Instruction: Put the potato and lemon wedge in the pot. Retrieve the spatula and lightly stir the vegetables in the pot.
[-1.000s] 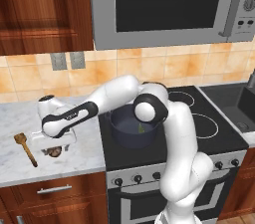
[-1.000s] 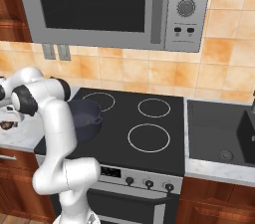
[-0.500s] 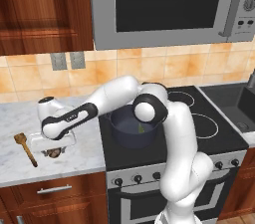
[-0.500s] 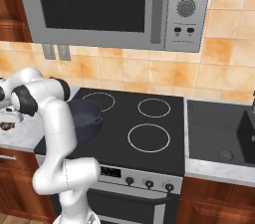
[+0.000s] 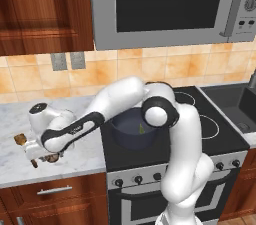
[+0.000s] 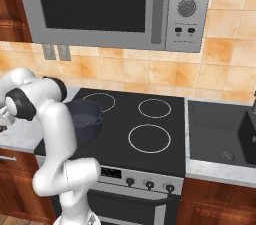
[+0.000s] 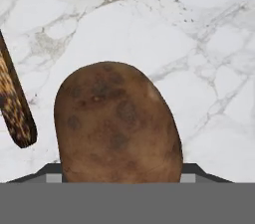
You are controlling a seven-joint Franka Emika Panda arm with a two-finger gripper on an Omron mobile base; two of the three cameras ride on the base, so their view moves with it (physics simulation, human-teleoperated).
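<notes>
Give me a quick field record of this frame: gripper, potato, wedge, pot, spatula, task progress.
gripper: low over the marble counter left of the stove, jaws either side of the potato
potato: on the counter, between the jaws, not lifted
lemon wedge: small green sliver already in the pot
pot: on the front left burner, no lid
spatula: on the counter beside the potato
progress: wedge in, potato and stirring not yet done

We look from behind the arm on its left and on its right, forward and down. Both of these views share the stove (image 5: 200, 134) and the pot (image 6: 85, 119). Our hand view looks straight down, very close to the potato (image 7: 117, 123) on the counter (image 7: 199, 44).
</notes>
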